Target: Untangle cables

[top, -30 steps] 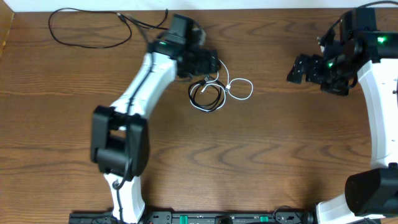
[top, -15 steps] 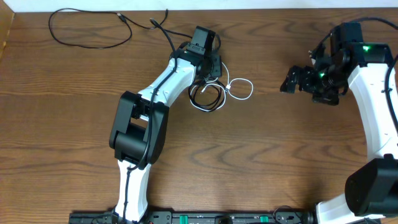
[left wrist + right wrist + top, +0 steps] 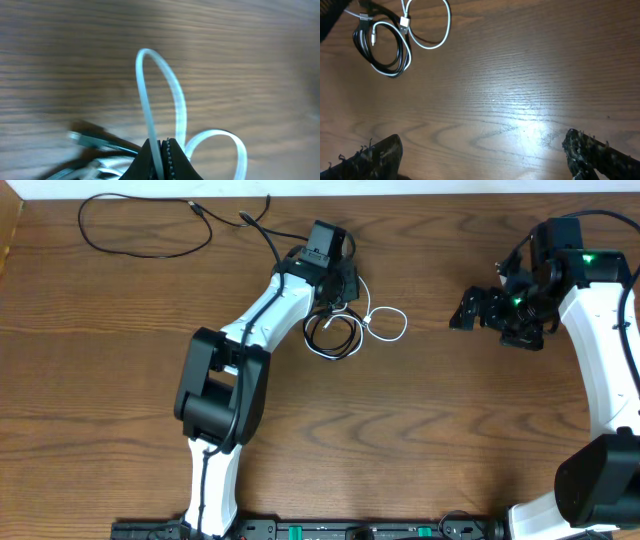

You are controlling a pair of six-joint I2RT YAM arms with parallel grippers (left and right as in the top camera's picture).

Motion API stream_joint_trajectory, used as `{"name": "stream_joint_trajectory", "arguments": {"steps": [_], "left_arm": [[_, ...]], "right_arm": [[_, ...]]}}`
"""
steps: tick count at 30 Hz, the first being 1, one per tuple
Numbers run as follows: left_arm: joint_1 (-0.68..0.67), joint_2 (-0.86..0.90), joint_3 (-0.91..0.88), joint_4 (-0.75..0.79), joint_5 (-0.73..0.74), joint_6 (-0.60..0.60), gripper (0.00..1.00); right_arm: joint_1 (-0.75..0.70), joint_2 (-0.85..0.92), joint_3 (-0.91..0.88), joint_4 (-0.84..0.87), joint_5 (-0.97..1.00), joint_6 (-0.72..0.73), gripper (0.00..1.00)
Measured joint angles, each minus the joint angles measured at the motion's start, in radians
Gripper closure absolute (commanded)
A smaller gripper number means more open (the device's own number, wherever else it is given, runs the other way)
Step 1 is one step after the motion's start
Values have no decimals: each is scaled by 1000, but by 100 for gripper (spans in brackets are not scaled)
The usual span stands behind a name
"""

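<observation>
Now that the left fingers (image 3: 161, 154) have gone from wide to fully pinched on the white cable (image 3: 144, 97), we have our first grip on the bundle (image 3: 352, 322). The left arm (image 3: 260, 310) also swung in over it from further left. The right fingers (image 3: 468, 310) are unchanged: spread wide, holding nothing, hovering well to the right.

We read this as grasp done, pull not started. The bundle sits mid-tabletop (image 3: 420, 430) in the same shape as before, white loop touching and overlapping the short black coil (image 3: 362, 50). The long black cable (image 3: 150, 256) lies in a big loose loop at the far-left edge, one end running toward the left arm (the arm hides whether it joins the bundle).

Materials: the white cable is thin, smooth and slightly glossy, springy enough to hold open loops. The black one is wound in a tight round coil, with a small metal plug (image 3: 80, 137) nearby (blurred in the wrist view). The tabletop is dark wood grain and looks fairly smooth, so we expect cords to slide.
</observation>
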Motion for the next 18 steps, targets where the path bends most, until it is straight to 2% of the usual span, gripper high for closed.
{"name": "stream_joint_trajectory", "arguments": {"steps": [2,7,14,18], "left_arm": [[0,-39,-8,0,66,-2,93],[-11,-267,-11,2,214,-30,93],[-43,-611,-11,27,282,-58,93],[-42,-668,-11,38,287,-85,93]], "right_arm": [[7,0,0,1,-8,0,1],[28,0,0,40,-64,-3,1],[69,0,0,95,-114,-10,1],[88,0,0,121,-165,-18,1]]}}
